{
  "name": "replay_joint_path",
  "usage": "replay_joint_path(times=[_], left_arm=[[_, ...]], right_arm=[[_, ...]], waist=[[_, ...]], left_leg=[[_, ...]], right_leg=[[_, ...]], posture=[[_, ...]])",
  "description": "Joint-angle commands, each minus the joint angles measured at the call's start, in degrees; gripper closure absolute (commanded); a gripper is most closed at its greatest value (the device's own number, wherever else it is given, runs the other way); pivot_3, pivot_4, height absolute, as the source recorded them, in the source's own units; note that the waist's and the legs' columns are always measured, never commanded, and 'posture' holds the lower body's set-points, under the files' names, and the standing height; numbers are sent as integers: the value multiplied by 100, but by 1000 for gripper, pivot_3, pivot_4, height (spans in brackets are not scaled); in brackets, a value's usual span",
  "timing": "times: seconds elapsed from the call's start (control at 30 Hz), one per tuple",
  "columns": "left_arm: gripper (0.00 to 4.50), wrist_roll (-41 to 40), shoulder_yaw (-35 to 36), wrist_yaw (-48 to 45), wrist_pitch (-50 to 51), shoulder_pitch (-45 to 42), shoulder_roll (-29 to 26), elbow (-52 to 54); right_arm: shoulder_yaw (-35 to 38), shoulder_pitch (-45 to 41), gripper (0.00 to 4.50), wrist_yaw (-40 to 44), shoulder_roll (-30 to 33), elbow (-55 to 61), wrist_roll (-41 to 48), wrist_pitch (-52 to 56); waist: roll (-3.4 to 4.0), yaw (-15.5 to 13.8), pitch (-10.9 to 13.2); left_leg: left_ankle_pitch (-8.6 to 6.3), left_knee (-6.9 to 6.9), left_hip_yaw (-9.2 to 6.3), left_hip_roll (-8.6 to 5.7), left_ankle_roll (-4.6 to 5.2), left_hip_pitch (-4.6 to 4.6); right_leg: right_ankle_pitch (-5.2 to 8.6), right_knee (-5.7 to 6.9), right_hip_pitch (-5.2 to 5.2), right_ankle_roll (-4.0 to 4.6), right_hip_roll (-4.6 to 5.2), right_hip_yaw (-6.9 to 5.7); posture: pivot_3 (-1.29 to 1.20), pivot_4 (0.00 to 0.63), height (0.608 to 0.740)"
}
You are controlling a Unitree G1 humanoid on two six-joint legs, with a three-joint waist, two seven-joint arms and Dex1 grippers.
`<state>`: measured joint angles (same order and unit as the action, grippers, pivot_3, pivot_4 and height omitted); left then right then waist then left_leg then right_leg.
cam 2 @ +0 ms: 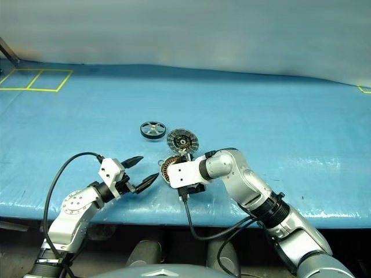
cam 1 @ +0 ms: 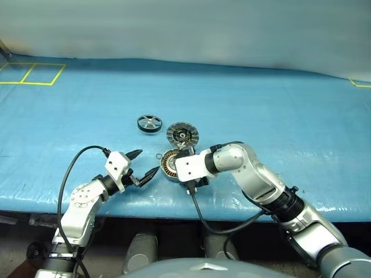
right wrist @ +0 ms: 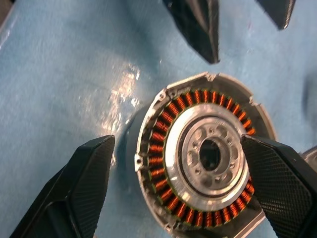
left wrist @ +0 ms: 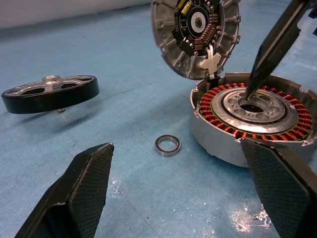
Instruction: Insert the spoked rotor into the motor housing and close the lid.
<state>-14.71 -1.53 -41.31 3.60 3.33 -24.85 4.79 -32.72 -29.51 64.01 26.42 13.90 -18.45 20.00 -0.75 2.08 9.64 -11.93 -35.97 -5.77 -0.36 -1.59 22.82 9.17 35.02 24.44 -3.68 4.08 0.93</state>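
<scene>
The motor housing (right wrist: 163, 148) lies on the blue mat with its copper windings showing. Its lid (left wrist: 195, 34) stands open on the hinge at the far side, ribbed inner face towards me. The spoked rotor (cam 1: 149, 123), black-rimmed, lies flat on the mat behind and to the left of the housing. My right gripper (right wrist: 176, 144) hovers over the housing, open, its fingers (right wrist: 74, 193) spread to either side; one fingertip (left wrist: 270, 49) points down at the silver centre. My left gripper (cam 1: 148, 162) stands open just left of the housing, holding nothing.
A tiny thin metal ring (left wrist: 167, 146) lies on the mat between my left gripper and the housing. Yellow tape lines (cam 1: 32, 72) mark the back left corner. The table's front edge (cam 1: 174, 208) runs close below both grippers.
</scene>
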Motion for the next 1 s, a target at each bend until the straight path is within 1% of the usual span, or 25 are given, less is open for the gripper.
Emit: replay_joint_path(times=[0.03,0.13,0.3,0.43,0.53,0.6,0.7,1.0], left_arm=[[0,-112,83,-40,25,-23,-50,315],[0,-173,101,-149,86,-54,-128,347],[0,-270,114,-385,200,-176,-341,301],[0,-302,253,-321,327,-455,-363,53],[0,-362,324,-234,442,-682,-269,-159],[0,-366,299,-264,496,-819,-227,-317],[0,-237,141,-420,544,-1160,-224,-793],[0,135,-213,-679,423,-1777,-225,-1622]], right_arm=[[427,2,367,-23,-35,623,442,246],[725,131,367,-22,39,1062,833,499],[1359,630,367,-197,206,1599,1496,855],[2159,1396,367,-861,133,1579,1870,1294],[2484,1920,367,-1365,118,1562,1906,1481],[2567,2151,367,-1578,73,1599,1993,1545],[2490,2420,367,-1802,69,1624,2030,1553],[2420,2393,367,-2171,172,1624,2122,1518]], waist=[[0,-1,0],[-1,-9,0],[-1,-18,0],[-3,-47,-2],[-5,-85,-3],[-5,-66,-2],[-5,-64,-3],[-7,-66,-2]], left_leg=[[0,0,-1,0,0,0],[0,0,-3,0,0,1],[-1,0,-3,0,-1,2],[-1,0,-2,0,-2,2],[-1,-1,-2,0,-2,6],[-1,-2,1,0,-1,6],[-1,0,2,0,-1,4],[-1,-3,3,0,-1,7]], right_leg=[[0,0,0,0,0,0],[0,-1,-1,0,0,-1],[1,-1,0,1,0,-2],[1,-2,-1,1,1,-2],[1,-3,0,0,1,-2],[1,-3,2,0,2,-1],[1,0,2,1,1,-1],[1,-4,1,0,1,-1]], posture=[[0,150,740],[0,150,740],[0,150,740],[0,150,740],[0,150,740],[0,150,740],[0,150,740],[0,150,740]])
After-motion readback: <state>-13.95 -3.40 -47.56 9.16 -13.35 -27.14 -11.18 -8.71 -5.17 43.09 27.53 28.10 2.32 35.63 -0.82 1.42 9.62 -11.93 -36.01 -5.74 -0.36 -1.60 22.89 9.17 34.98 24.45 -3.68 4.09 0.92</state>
